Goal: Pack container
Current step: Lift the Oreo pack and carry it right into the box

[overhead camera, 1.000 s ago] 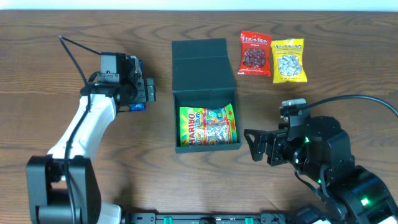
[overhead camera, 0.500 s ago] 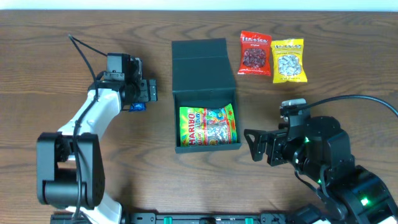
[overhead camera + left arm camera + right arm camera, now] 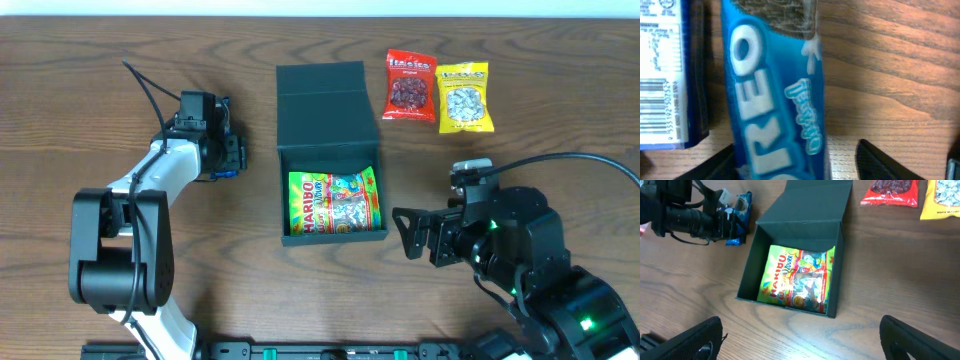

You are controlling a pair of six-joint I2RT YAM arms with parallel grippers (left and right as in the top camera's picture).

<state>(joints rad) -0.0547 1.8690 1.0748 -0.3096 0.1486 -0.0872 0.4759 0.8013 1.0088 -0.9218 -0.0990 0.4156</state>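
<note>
The container (image 3: 330, 150) is a dark teal box with its flap lid (image 3: 320, 88) laid open behind it; a Haribo packet (image 3: 334, 202) lies inside, also seen from the right wrist (image 3: 797, 277). Left of the box, my left gripper (image 3: 225, 155) hangs over a blue Oreo packet (image 3: 222, 173). In the left wrist view that Oreo packet (image 3: 775, 100) lies between the jaws of the left gripper (image 3: 795, 162). The left finger (image 3: 715, 165) touches it, while the right finger (image 3: 885, 162) stands apart. My right gripper (image 3: 410, 235) is open over bare wood to the right of the box (image 3: 790, 265).
A red snack packet (image 3: 410, 85) and a yellow one (image 3: 464, 97) lie at the back right of the box. A white-and-blue wrapper with a barcode (image 3: 665, 75) lies just left of the Oreo packet. The table is wood-grained.
The left arm has swung inward and its gripper has come down over the Oreo packet, with the jaws narrowing around it. The right arm has not moved.
</note>
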